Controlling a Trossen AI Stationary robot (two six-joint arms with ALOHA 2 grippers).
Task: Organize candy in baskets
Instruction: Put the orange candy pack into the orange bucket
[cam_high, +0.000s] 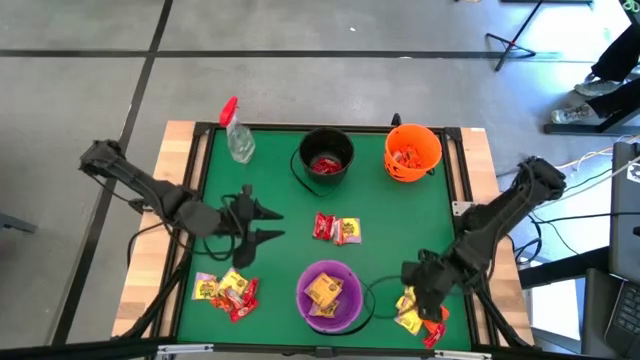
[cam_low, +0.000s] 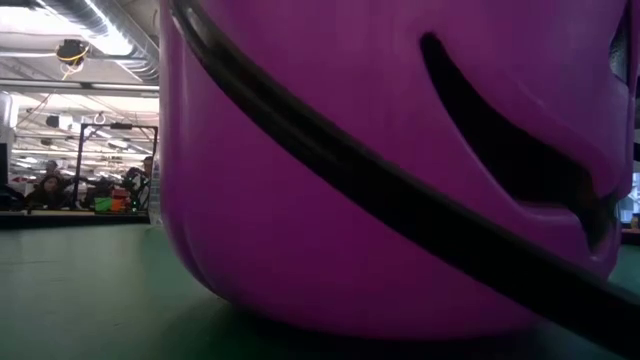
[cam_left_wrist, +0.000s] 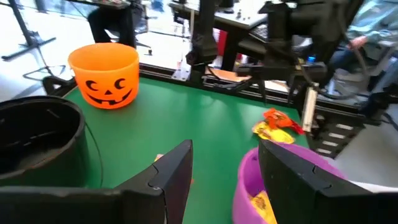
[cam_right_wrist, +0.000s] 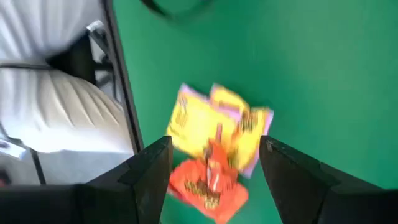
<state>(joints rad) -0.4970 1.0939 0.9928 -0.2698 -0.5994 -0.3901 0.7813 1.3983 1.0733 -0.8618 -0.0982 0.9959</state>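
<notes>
Three small round buckets stand upright on the green mat: a black bucket (cam_high: 326, 157) at the far middle holding red packets, an orange bucket (cam_high: 412, 151) with a jack-o'-lantern face just to its right holding orange-red packets, and a purple bucket (cam_high: 329, 295) at the near middle holding yellow packets. Loose candy lies flat in three clusters: a red and yellow pair (cam_high: 337, 229) at centre, a mixed heap (cam_high: 226, 291) at near left, and yellow and red packets (cam_right_wrist: 211, 146) at near right, seemingly overlapping.
</notes>
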